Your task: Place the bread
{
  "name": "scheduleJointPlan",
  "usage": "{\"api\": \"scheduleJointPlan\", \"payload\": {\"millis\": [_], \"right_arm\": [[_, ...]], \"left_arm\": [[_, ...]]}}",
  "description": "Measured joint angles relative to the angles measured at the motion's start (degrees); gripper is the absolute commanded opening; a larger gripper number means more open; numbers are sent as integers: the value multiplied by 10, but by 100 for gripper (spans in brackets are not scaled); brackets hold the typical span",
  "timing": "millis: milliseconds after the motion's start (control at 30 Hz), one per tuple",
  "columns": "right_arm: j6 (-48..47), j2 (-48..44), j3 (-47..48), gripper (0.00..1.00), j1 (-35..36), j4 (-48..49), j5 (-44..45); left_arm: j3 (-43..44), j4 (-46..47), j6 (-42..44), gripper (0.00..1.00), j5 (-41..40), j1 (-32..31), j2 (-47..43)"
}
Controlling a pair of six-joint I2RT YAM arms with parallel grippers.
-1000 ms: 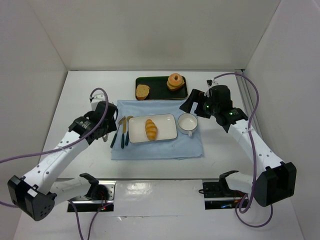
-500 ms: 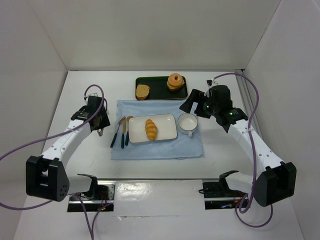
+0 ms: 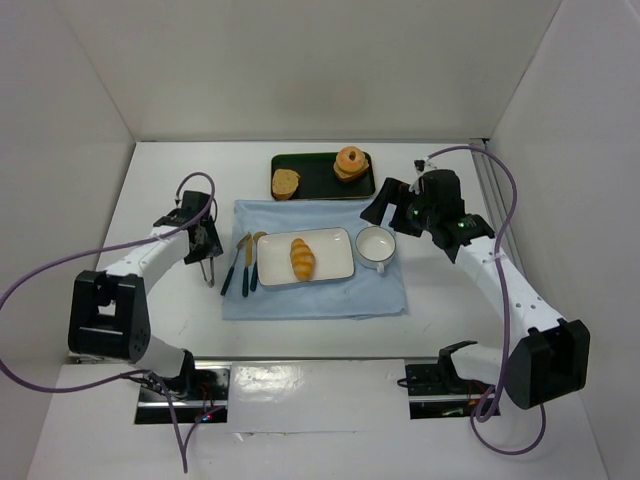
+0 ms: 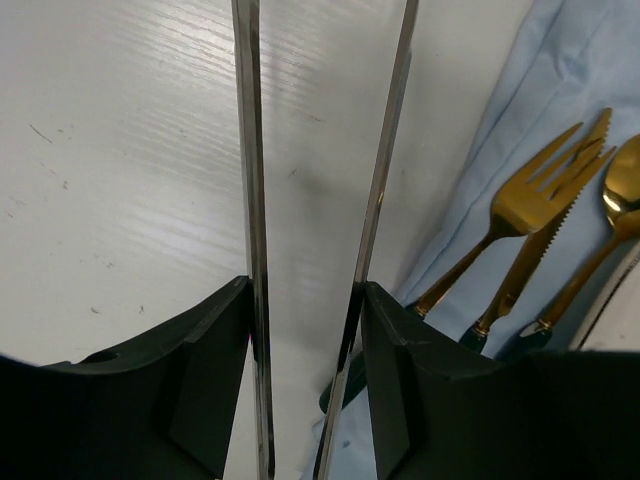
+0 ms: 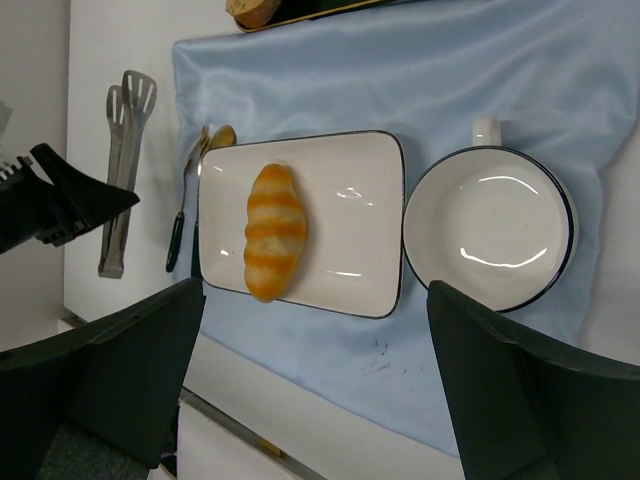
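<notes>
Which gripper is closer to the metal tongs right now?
Left. The left gripper holds the tongs; the right gripper is across the plate, by the cup.

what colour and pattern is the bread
The bread is golden-orange with pale cross stripes; right wrist view.

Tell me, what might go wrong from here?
The tongs sit between the fingers of the left gripper, close beside the fork; a careless swing might knock it askew. The right gripper hangs open near the cup and bread; dropping could knock the cup.
</notes>
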Motion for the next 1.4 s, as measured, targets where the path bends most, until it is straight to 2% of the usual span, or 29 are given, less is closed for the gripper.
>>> {"api": "scheduleJointPlan", "payload": {"millis": [333, 1000, 1133, 1267, 1400], "right_arm": [[0, 2, 0, 99, -9, 0, -2], [-2, 13, 3, 99, -23, -1, -1], [-2, 17, 8, 99, -27, -3, 0], [-2, 27, 13, 99, -27, -7, 0], [-2, 32, 16, 99, -28, -9, 0]], "left_arm": [[10, 20, 0, 58, 7, 23, 80], [104, 30, 18, 58, 21, 47, 193], [128, 30, 29, 64, 31, 47, 211], [144, 28, 33, 77, 42, 51, 224], [160, 24, 35, 83, 51, 54, 236]]}}
